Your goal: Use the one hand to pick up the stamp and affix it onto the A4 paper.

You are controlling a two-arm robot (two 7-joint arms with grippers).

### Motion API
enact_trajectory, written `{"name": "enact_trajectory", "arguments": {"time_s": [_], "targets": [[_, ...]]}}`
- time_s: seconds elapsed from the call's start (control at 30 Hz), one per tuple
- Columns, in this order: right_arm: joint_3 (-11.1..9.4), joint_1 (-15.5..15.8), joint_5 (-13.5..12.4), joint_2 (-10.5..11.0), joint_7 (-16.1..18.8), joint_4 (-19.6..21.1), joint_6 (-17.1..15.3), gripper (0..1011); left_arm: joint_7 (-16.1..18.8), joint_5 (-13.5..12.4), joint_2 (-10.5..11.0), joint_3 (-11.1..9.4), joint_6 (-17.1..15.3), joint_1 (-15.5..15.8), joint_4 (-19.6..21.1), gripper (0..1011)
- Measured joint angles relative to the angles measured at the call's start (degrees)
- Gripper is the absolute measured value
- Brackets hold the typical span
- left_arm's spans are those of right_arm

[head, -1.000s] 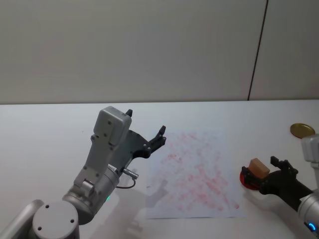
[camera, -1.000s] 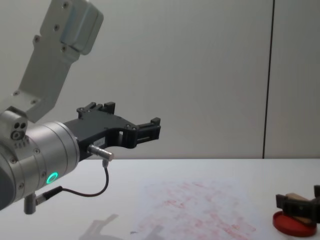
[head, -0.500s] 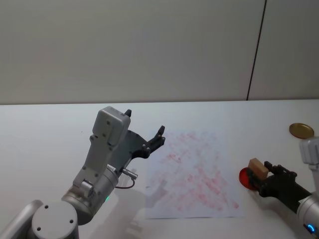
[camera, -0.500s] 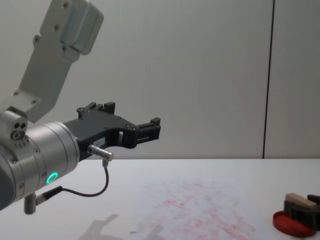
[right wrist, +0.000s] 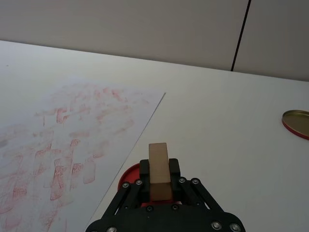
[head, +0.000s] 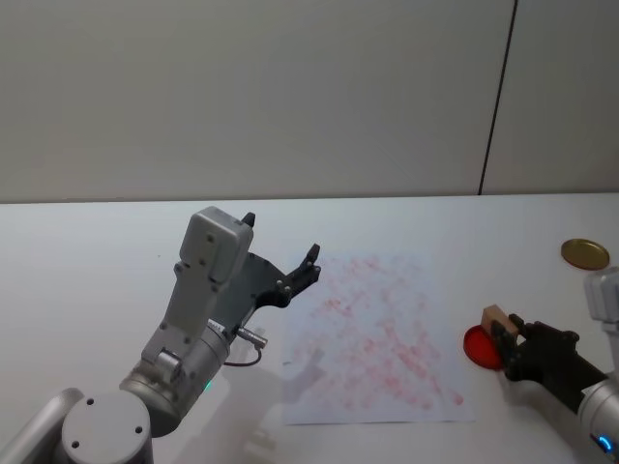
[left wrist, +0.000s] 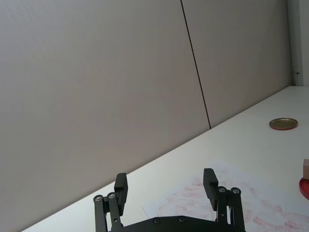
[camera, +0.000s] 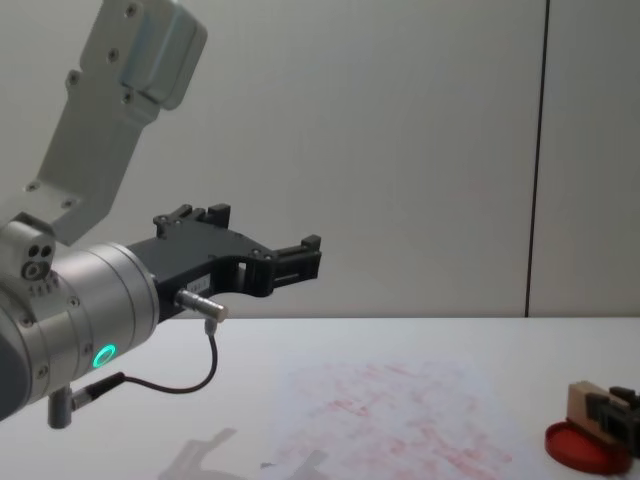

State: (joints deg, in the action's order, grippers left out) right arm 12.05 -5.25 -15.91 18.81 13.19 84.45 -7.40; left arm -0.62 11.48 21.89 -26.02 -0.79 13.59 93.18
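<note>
The stamp (right wrist: 159,166), a small tan wooden block, sits between the black fingers of my right gripper (right wrist: 159,182), which is shut on it. It stands just over the red ink pad (right wrist: 129,174); whether they touch I cannot tell. From the head, the stamp (head: 496,317) and right gripper (head: 510,338) are at the table's right, beside the A4 paper (head: 377,338) covered in red marks. In the chest view the stamp (camera: 579,402) is low at the right edge. My left gripper (head: 280,240) hangs open in the air left of the paper.
A round gold lid (head: 585,254) lies at the far right of the white table. The ink pad (head: 478,344) lies just off the paper's right edge. The left arm's silver body (camera: 80,320) with a green ring light bulks large at the left.
My right gripper has narrowed onto the stamp and tipped it up over the ink pad, drawing slightly back to the right. The left arm has not moved.
</note>
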Motion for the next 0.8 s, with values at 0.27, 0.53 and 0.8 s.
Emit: {"name": "enact_trajectory", "arguments": {"time_s": [0.27,0.53,0.8], "targets": [[0.3,-0.2,1.0,-0.2,0.8,0.2,1.7,217,0.0,0.0,0.0,0.0,0.0,0.0,0.0,993],[1.3,-1.4,2.0,-1.4,3.2,0.6,2.4,217,0.0,0.0,0.0,0.0,0.0,0.0,0.0,993],[2.8,-3.7,3.3,-3.5,4.8,-0.7,2.1,218,0.0,0.0,0.0,0.0,0.0,0.0,0.0,993]]}}
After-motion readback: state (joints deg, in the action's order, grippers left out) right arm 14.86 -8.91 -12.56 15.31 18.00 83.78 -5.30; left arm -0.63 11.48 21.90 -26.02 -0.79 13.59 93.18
